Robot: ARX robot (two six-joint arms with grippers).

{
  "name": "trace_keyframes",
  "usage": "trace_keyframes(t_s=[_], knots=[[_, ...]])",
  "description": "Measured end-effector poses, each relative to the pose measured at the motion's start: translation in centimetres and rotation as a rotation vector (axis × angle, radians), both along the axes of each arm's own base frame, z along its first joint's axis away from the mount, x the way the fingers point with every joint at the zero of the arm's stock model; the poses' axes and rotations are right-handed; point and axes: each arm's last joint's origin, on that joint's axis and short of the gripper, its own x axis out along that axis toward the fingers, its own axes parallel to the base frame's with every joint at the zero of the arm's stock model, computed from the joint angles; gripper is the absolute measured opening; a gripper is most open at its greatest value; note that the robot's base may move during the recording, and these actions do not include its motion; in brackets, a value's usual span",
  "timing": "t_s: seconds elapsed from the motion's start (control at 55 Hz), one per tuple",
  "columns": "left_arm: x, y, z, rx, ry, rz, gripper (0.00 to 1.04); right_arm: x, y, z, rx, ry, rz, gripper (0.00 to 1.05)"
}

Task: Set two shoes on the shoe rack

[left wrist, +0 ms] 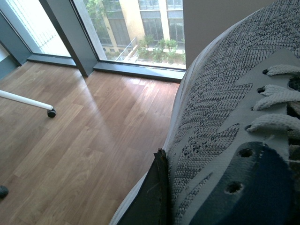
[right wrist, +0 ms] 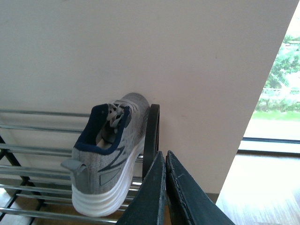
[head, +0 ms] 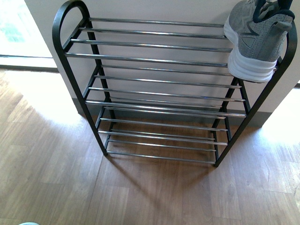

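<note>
Grey knit of the held sneaker (left wrist: pixel 220 108) fills the left wrist view, one visible finger (left wrist: pixel 157 192) of the left gripper (left wrist: pixel 164 168) pressed to its side, apparently clamping it. Empty, the right gripper (right wrist: pixel 165 187) is pinched shut. On the shoe rack (head: pixel 150 60), the racked sneaker (head: pixel 255 40) sits at the top tier's right end, heel overhanging. Best land the held one just beside it, sole flat across several rods.

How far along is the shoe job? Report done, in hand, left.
Done: one grey sneaker sits on the rack, top tier, right end. In hand: the left gripper seems clamped on a second sneaker. Left: setting that one on the rack. The right gripper is shut, empty.
</note>
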Motion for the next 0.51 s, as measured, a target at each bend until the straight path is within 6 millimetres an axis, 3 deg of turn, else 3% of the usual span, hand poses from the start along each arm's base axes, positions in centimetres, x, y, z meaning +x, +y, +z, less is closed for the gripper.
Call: trace_keyframes(t_s=[0.509], knots=[[0.0,0.0,0.0,0.000,0.000,-0.001,0.02,-5.4,0.0,-2.5,0.000,-0.001,0.001,0.01]])
